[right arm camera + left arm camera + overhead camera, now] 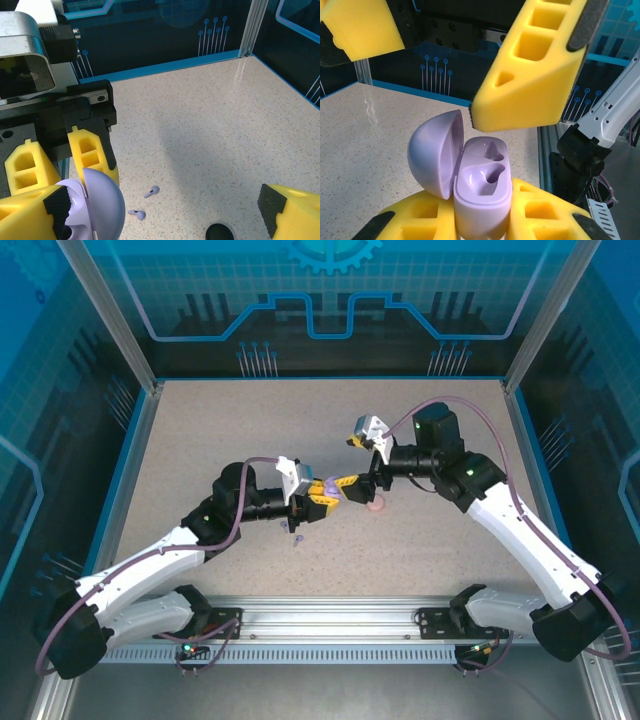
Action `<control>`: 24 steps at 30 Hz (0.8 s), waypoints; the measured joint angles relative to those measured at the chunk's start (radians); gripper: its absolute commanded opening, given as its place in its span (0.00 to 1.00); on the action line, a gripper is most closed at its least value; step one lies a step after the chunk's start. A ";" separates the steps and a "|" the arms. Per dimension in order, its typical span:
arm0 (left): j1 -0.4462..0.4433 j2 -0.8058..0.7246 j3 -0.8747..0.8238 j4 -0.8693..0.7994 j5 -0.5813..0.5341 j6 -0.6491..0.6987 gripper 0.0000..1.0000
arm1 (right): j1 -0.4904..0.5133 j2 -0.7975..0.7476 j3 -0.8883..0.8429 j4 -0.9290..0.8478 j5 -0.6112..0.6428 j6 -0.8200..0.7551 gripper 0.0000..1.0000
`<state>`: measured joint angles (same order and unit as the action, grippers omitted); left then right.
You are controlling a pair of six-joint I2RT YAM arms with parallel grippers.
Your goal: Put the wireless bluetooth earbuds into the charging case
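Observation:
A lilac charging case (482, 185) stands with its lid (434, 152) swung open and both slots empty. My left gripper (482, 222) is shut on the case's lower body, holding it above the table in mid-field (328, 488). My right gripper (162, 210) is wide open with nothing in it. Its yellow fingers (535, 70) hover just above and around the open case. Two lilac earbuds (152, 191) (137, 214) lie loose on the table below the case, near my left gripper (322, 495) in the top view.
A small pale pink item (375, 505) lies on the table under my right gripper (358, 483). A round black object (220, 232) sits at the bottom edge of the right wrist view. Blue-edged walls (330, 380) ring the speckled table.

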<state>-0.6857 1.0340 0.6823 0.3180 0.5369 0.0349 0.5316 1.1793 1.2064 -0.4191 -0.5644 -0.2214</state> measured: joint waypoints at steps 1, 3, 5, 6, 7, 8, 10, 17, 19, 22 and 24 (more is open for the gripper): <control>0.000 0.000 0.000 0.000 0.000 0.001 0.12 | -0.003 0.000 0.000 0.000 -0.002 0.003 1.00; 0.000 0.000 0.000 0.000 0.000 0.002 0.12 | -0.008 0.000 0.001 0.000 -0.013 0.007 1.00; 0.000 0.000 0.000 0.000 0.000 0.002 0.12 | -0.011 0.000 0.004 0.000 -0.026 0.015 1.00; 0.000 0.000 0.000 0.000 -0.001 0.002 0.12 | -0.014 -0.002 0.006 0.001 -0.037 0.022 1.00; 0.000 0.000 0.000 0.000 -0.001 0.002 0.11 | -0.016 -0.005 0.006 0.003 -0.043 0.028 1.00; 0.000 0.000 0.000 0.000 -0.006 0.002 0.10 | -0.022 -0.013 0.005 0.006 -0.050 0.041 1.00; 0.000 -0.001 0.000 0.000 -0.021 0.010 0.08 | -0.036 -0.037 0.002 0.025 -0.050 0.073 1.00; -0.001 -0.071 -0.061 -0.001 -0.111 0.037 0.08 | -0.114 -0.165 -0.108 0.111 0.033 0.295 1.00; -0.003 -0.104 -0.081 -0.003 -0.141 0.047 0.08 | -0.120 -0.166 -0.159 0.114 0.075 0.359 0.95; -0.004 -0.169 -0.102 -0.021 -0.183 0.053 0.08 | -0.117 -0.127 -0.239 0.113 0.128 0.452 0.85; -0.005 -0.217 -0.106 -0.039 -0.208 0.061 0.08 | -0.095 -0.076 -0.282 0.098 0.187 0.514 0.78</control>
<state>-0.6903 0.8173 0.5766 0.2790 0.3286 0.0956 0.4370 1.1030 0.9245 -0.3206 -0.3779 0.2928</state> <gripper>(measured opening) 0.212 0.832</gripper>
